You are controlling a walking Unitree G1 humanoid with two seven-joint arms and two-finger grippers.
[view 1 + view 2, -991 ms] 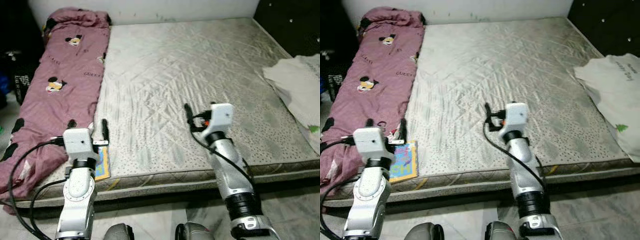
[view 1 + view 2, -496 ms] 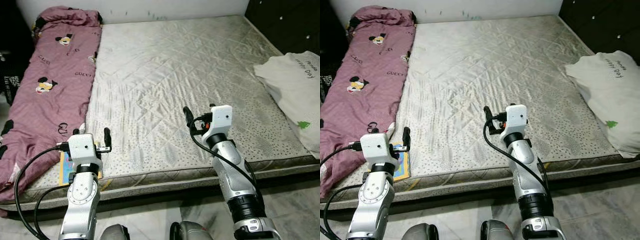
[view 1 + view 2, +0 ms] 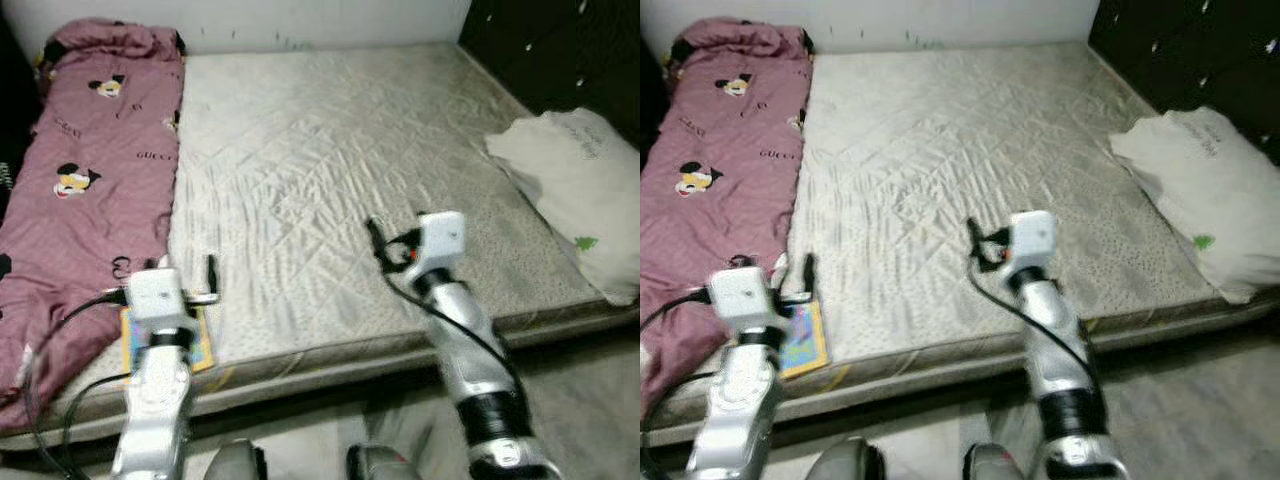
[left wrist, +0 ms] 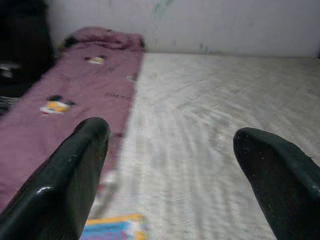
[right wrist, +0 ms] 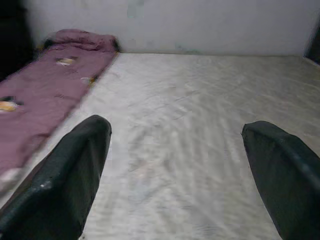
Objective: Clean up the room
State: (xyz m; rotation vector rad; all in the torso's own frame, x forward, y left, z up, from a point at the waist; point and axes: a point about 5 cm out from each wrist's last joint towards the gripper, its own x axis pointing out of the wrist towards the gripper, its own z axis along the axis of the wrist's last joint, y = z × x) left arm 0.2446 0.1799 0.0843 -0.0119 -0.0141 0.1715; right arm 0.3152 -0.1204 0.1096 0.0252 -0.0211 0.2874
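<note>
From where I stood, the left eye view had slid across the room over the last second: the whole bed had drifted leftward and the white pillow with a small green print (image 3: 575, 195) at the bed's right edge had come further into sight, so it was the robot turning or stepping, not the things shifting; the picture was soft with that motion. To my mind it was still looking the room over and had picked nothing up. The left hand (image 3: 185, 272) hovered empty over the near left corner of the bare, quilted grey mattress (image 3: 330, 150), right above the thin, brightly coloured children's book (image 3: 200, 345) that lay flat by the hem of the pink cartoon-print blanket (image 3: 85, 180). The right hand (image 3: 385, 245) hung empty over the mattress's middle front, well apart from the pillow. In the right eye view the same layout showed, the book peeking out beside the left wrist. In the left wrist view the two black fingers (image 4: 65, 175) stood wide apart, the book's corner just below them, the blanket running off toward the wall. In the right wrist view that hand's fingers (image 5: 70, 175) were likewise spread wide over plain mattress.
</note>
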